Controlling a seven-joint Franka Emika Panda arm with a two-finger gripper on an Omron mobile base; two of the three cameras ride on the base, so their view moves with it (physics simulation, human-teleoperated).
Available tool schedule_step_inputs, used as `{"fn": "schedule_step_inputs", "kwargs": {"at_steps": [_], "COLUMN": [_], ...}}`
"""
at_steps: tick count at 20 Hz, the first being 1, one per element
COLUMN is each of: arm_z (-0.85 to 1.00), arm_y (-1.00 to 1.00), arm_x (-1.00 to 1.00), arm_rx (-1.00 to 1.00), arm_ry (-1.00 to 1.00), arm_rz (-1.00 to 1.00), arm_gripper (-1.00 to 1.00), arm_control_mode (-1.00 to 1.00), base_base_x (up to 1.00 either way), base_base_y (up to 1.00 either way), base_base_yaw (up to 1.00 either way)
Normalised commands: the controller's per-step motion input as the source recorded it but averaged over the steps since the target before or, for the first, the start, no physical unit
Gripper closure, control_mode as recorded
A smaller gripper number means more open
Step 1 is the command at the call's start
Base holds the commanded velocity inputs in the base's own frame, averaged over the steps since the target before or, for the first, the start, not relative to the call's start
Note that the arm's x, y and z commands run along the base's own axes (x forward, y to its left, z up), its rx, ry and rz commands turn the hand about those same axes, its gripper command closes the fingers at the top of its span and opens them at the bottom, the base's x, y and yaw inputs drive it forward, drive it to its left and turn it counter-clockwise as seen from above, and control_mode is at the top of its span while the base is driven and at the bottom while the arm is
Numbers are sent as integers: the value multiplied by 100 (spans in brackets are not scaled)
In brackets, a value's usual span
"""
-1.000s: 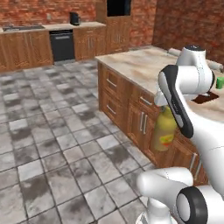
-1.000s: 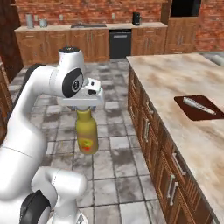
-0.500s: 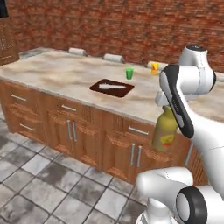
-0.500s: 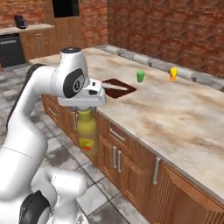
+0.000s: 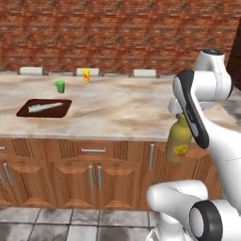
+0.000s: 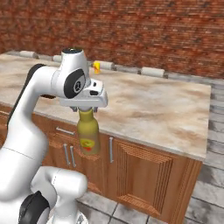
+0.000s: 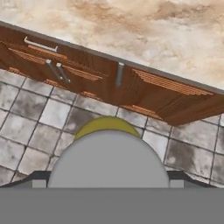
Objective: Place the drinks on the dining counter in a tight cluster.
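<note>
The gripper clasps the tall olive-yellow bottle by its neck, holding it upright in the air in front of the wooden drawers, below the edge of the dining counter (grey cap nearest the hand camera). A green cup, yellow can and dark board stand on the counter.

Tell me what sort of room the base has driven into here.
A kitchen, most likely its dining side: a long marble-patterned counter on wooden drawers and cabinets, backed by a red brick wall. A cutting board, a small green cup and a yellow can sit on it.
</note>
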Motion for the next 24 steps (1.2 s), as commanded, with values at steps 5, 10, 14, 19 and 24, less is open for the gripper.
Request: {"fn": "schedule_step_inputs", "kwargs": {"at_steps": [5,10,14,19,24], "arm_z": [0,0,0,0,0], "arm_y": [0,0,0,0,0], "arm_x": [0,0,0,0,0], "arm_rx": [0,0,0,0,0], "arm_ry": [0,0,0,0,0], "arm_rz": [0,0,0,0,0], "arm_gripper": [100,100,100,100,100], "arm_control_mode": [100,100,100,100,100], "base_base_x": [4,21,39,65,97], "base_base_y": [8,57,77,77,19], "base_base_yaw": [-27,-14,-20,-24,-17]}}
